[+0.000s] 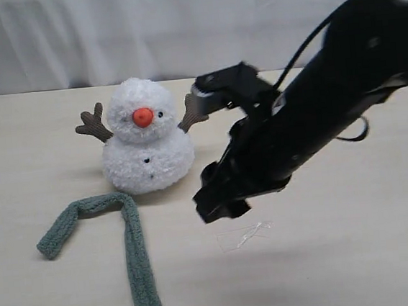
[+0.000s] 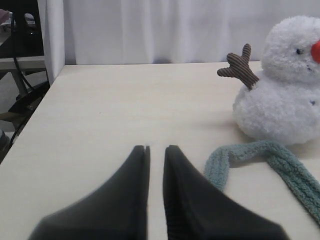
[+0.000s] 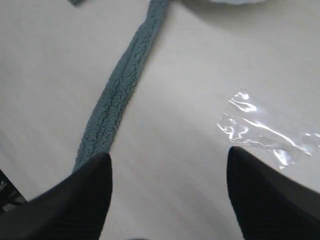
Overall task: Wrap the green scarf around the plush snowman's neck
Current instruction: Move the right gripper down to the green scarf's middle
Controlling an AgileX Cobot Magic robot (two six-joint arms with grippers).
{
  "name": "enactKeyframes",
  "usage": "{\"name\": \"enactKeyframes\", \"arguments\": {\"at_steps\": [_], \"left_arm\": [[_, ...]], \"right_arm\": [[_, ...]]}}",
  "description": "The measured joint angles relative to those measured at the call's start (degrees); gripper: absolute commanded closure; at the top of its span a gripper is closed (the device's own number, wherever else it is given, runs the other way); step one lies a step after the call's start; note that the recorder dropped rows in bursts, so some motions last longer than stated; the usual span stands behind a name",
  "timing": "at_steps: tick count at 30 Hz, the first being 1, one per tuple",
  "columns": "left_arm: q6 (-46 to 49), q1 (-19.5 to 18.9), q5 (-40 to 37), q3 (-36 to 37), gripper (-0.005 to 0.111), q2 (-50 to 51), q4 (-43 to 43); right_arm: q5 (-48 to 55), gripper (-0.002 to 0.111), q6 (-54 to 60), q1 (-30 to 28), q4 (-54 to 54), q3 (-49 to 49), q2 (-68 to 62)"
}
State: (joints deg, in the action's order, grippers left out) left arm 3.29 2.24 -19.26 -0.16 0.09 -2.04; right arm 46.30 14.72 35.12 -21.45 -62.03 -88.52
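Observation:
The plush snowman [image 1: 148,158] stands upright on the table with its orange nose facing forward, and its neck [image 1: 132,140] is bare. The green scarf [image 1: 136,261] lies flat on the table in front of it. It is bent into a hook, with one short end to the left and a long end running toward the front edge. My right gripper [image 1: 222,207] hovers open to the right of the scarf, nothing between its fingers [image 3: 169,155]. In the right wrist view the scarf [image 3: 122,90] runs past one fingertip. My left gripper [image 2: 156,148] is shut and empty, away from the scarf and left of the snowman [image 2: 285,100].
A crumpled scrap of clear plastic film [image 1: 244,236] lies on the table just below my right gripper, and in the right wrist view the film [image 3: 260,131] lies near one fingertip. The pale tabletop [image 1: 345,262] ends at a white curtain behind.

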Motion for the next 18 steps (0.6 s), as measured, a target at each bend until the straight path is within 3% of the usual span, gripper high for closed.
{"name": "enactKeyframes", "arguments": {"at_steps": [11,16,18], "left_arm": [[0.0,0.0,0.0,0.0,0.095,0.0,0.0],[0.0,0.0,0.0,0.0,0.095,0.0,0.0],[0.0,0.0,0.0,0.0,0.095,0.0,0.0]], "right_arm": [[-0.9,0.045,0.4,11.1,2.3,-7.7,-18.1],[-1.0,0.030,-0.2,12.6,3.9,-12.6,-24.4],[-1.4,0.030,-0.4,12.9,3.6,-14.7,-27.2]]}}
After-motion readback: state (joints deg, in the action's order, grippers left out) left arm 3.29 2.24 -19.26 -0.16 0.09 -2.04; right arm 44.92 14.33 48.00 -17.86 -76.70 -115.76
